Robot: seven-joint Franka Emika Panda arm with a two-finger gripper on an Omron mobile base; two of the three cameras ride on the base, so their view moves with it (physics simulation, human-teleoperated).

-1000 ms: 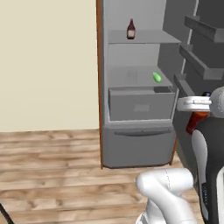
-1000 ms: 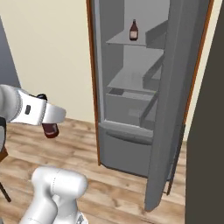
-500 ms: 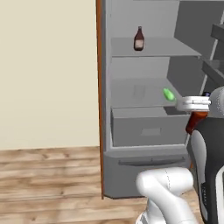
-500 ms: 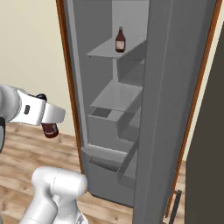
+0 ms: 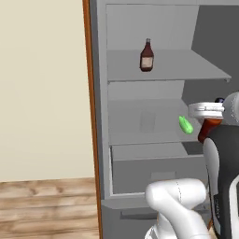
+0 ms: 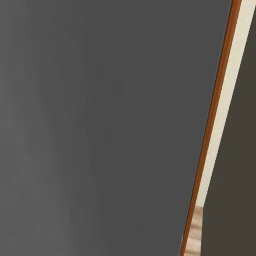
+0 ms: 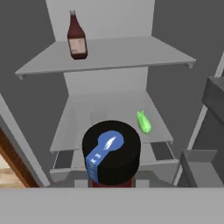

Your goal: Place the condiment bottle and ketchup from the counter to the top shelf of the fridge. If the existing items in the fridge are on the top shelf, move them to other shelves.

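Condiment bottle (image 7: 112, 153): black cap up, clamped in gripper (image 5: 208, 122) fingers, in front of open fridge (image 5: 100, 116). Ketchup (image 5: 146, 56): upright on top shelf (image 5: 186, 65). Green item (image 5: 185, 124): lower shelf

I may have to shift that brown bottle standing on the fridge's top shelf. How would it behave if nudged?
The brown bottle is tall and narrow on a small base, so a push near its neck would probably tip it. The top shelf looks flat and smooth, so a low push may slide it. On its side, its round body could roll.
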